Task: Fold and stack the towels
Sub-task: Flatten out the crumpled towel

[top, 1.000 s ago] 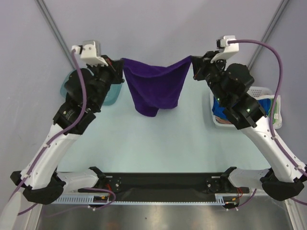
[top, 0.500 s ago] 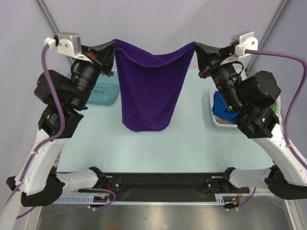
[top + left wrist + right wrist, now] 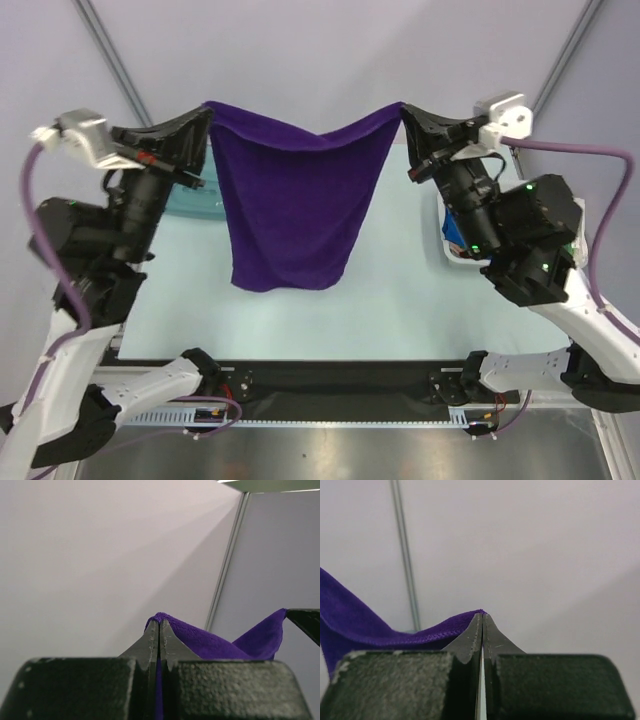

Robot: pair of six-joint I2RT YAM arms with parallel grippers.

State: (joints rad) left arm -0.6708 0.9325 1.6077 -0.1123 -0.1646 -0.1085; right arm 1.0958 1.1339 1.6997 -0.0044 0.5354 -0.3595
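Observation:
A dark purple towel (image 3: 295, 200) hangs spread in the air between both arms, its top edge sagging in the middle and its bottom edge above the table. My left gripper (image 3: 207, 108) is shut on the towel's upper left corner (image 3: 165, 620). My right gripper (image 3: 403, 110) is shut on the upper right corner (image 3: 470, 619). A blue towel (image 3: 453, 228) shows partly in the white basket behind the right arm. No green towel shows.
A translucent teal tub (image 3: 195, 200) sits at the back left of the pale table (image 3: 380, 310), half hidden by the left arm. The white slotted basket (image 3: 462, 257) stands at the right, mostly behind the right arm. Grey walls surround the cell.
Both grippers have risen and drawn towards the camera with the purple towel, the left one also swinging left. The towel has gone from a bunched drape to hanging spread wide.

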